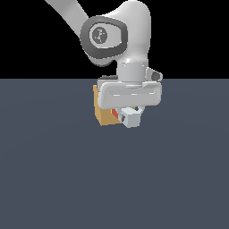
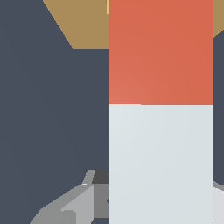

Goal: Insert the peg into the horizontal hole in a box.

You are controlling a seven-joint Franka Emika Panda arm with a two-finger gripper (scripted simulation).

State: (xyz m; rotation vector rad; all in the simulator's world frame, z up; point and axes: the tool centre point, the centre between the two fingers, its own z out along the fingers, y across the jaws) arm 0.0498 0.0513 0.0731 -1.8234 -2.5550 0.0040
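Peg (image 2: 160, 109) fills the wrist view, clamped in the gripper (image 1: 129, 114), red end leading toward the box (image 1: 103, 112). Long axis points straight at the box face, about 12 o'clock from the gripper. Hole hidden; red tip looks at or just beside that face.

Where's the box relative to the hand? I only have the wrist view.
Observer: In the exterior view the box sits behind the gripper, sticking out on the exterior view's left.
Operator: Peg's other end?
Observer: The peg shows its white end just below the hand, facing that camera.
Operator: Hole visible there?
Observer: No. The box surfaces that show are plain, and the hand covers the rest.
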